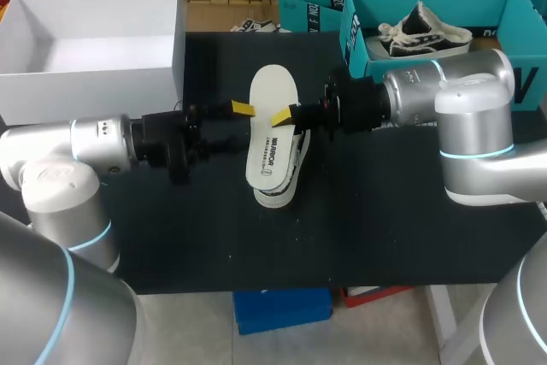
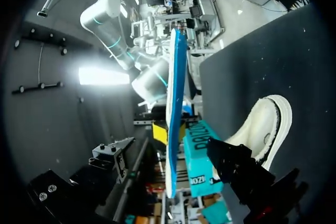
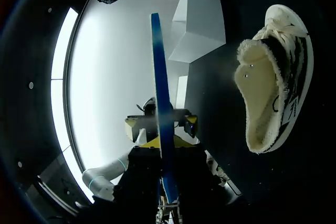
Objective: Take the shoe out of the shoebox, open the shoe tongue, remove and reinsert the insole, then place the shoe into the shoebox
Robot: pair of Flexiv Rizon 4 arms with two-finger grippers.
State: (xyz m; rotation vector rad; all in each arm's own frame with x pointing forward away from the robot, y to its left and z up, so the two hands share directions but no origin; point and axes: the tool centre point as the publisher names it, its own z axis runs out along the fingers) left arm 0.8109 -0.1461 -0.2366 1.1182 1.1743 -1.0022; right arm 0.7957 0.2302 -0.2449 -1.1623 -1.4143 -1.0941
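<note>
Right end effector (image 1: 284, 117) pinches printed insole (image 1: 273, 96).

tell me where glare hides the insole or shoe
head view: even light, insole and shoe plain; left wrist view: one bright patch, clear of the insole; right wrist view: broad white glare backlights the insole, shoe evenly lit

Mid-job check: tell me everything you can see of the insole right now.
The flat white insole has dark print on its top face and, edge-on in both wrist views, a blue underside. It is thin, foot-shaped and foam-like. It is out of the white fleece-lined shoe and held roughly level in the air, clear above that shoe, which lies on the black table. The left gripper pinches one long edge, the right gripper the opposite one.
</note>
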